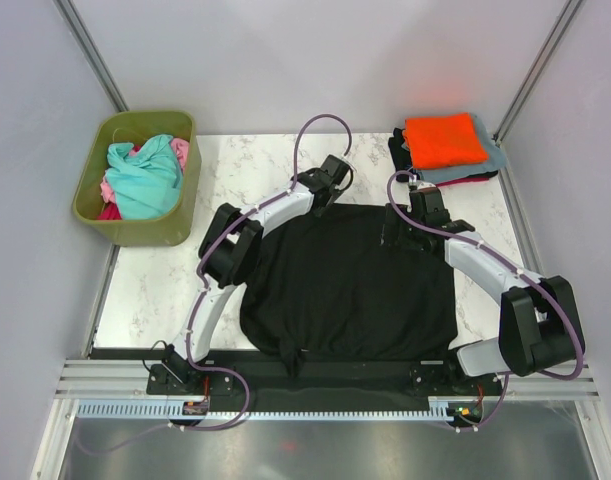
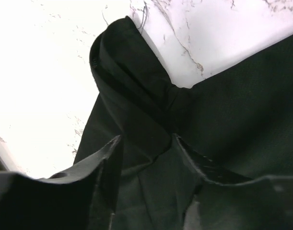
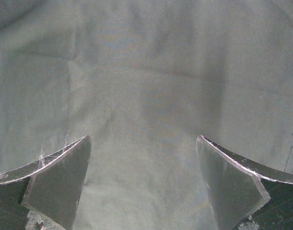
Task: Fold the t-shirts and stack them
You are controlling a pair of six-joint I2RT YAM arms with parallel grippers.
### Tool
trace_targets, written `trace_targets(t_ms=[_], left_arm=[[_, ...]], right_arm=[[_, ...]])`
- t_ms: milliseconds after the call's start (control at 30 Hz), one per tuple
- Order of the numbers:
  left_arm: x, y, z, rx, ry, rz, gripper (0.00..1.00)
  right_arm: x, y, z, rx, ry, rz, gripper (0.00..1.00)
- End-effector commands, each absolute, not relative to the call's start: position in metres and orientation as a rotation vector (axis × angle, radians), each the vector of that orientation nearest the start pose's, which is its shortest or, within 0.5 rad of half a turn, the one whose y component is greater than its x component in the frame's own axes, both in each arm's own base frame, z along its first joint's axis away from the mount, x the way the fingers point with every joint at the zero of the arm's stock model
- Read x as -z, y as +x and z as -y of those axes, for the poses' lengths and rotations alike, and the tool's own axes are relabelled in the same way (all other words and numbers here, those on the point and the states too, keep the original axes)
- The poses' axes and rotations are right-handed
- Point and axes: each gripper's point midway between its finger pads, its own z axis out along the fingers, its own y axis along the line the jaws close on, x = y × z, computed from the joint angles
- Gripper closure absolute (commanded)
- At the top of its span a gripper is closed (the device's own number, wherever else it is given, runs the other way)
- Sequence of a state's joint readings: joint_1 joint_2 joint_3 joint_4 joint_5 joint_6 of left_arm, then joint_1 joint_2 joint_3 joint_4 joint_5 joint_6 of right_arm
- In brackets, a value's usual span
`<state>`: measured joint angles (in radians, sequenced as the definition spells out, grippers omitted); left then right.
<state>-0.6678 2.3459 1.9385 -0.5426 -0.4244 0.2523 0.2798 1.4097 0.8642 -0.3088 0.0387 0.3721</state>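
Observation:
A large black t-shirt (image 1: 355, 290) lies spread on the marble table. My left gripper (image 1: 330, 190) is at its far left corner. In the left wrist view, the gripper (image 2: 147, 143) has its jaws drawn in on a bunched fold of the black sleeve (image 2: 132, 86). My right gripper (image 1: 417, 222) is at the far right part of the shirt. In the right wrist view, the gripper (image 3: 144, 143) is open just above flat cloth (image 3: 146, 72), holding nothing. An orange t-shirt (image 1: 443, 138) lies folded on a grey-blue one (image 1: 488, 163) at the back right.
An olive-green tub (image 1: 135, 232) stands at the back left, holding a teal shirt (image 1: 145, 178), a pink one (image 1: 181, 150) and a magenta one (image 1: 109, 210). Grey walls close in both sides. The shirt's near hem hangs over the table's front edge (image 1: 285, 352).

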Motion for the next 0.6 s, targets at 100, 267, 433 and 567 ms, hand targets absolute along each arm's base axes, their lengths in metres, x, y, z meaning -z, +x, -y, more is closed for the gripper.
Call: trace_targets(t_ms=[100,267,433,567], left_arm=[[-0.06,0.496,0.284,-0.345,0.942,-2.204,0.76],[-0.073,0.511,0.272,-0.396,0.95,-2.166,0.98],[-0.111,0.57,0.228,-0.48,0.863,-2.097,0.98],[-0.134,0.626,0.169,-0.478,0.636,-2.062,0.81]], right_arm=[[-0.085,0.345,-0.109,-0.243,0.109,-2.416,0.02],[-0.082,0.345,-0.108,-0.239,0.108,-2.422,0.02],[-0.079,0.343,-0.11,-0.255,0.103,-2.431,0.02],[-0.078,0.34,-0.112,-0.269,0.098,-2.433,0.02]])
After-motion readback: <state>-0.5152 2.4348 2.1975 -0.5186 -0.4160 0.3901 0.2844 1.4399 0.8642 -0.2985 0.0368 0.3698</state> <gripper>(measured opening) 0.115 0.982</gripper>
